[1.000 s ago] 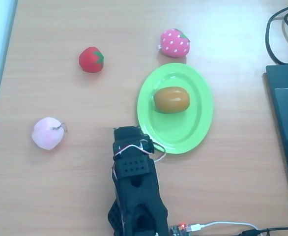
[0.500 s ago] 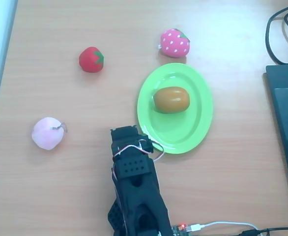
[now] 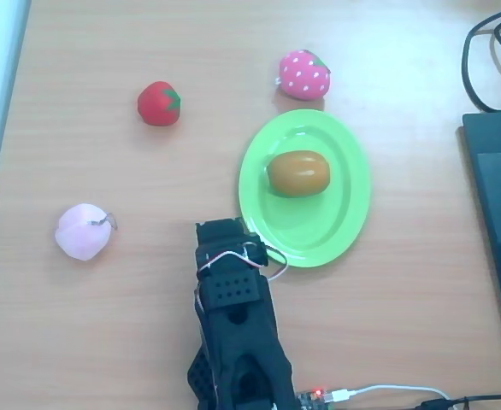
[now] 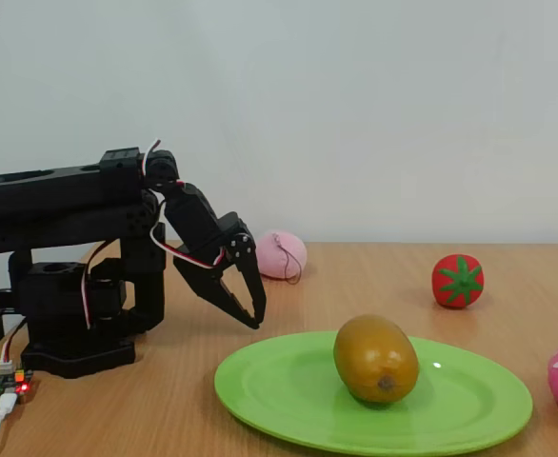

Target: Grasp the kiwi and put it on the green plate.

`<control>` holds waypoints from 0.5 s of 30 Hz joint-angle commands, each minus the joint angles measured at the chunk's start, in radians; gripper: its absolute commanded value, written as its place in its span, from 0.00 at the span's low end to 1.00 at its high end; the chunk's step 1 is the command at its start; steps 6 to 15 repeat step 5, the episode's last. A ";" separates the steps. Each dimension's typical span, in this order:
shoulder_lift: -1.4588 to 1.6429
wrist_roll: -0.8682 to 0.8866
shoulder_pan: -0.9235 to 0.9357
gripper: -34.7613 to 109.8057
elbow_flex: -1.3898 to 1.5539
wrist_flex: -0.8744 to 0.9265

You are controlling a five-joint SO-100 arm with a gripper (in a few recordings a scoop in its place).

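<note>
the kiwi (image 4: 375, 360) lay on the green plate (image 4: 288, 390) at lower centre (fixed view), the empty end effector (image 4: 249, 319) hanging nearly closed at its left rim.

In the overhead view the kiwi (image 3: 297, 173) lies on the green plate (image 3: 336, 231). Two strawberries (image 3: 159, 103) (image 3: 304, 75) sit above it, the peach (image 3: 82, 231) far left, the arm (image 3: 233, 325) below.
</note>
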 commanded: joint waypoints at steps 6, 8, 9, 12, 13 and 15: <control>0.025 0.015 -0.009 0.18 0.003 0.005; 0.025 0.015 -0.009 0.18 0.003 0.005; 0.025 0.015 -0.009 0.18 0.003 0.005; 0.025 0.015 -0.009 0.18 0.003 0.005; 0.025 0.015 -0.009 0.18 0.003 0.005; 0.025 0.015 -0.009 0.18 0.003 0.005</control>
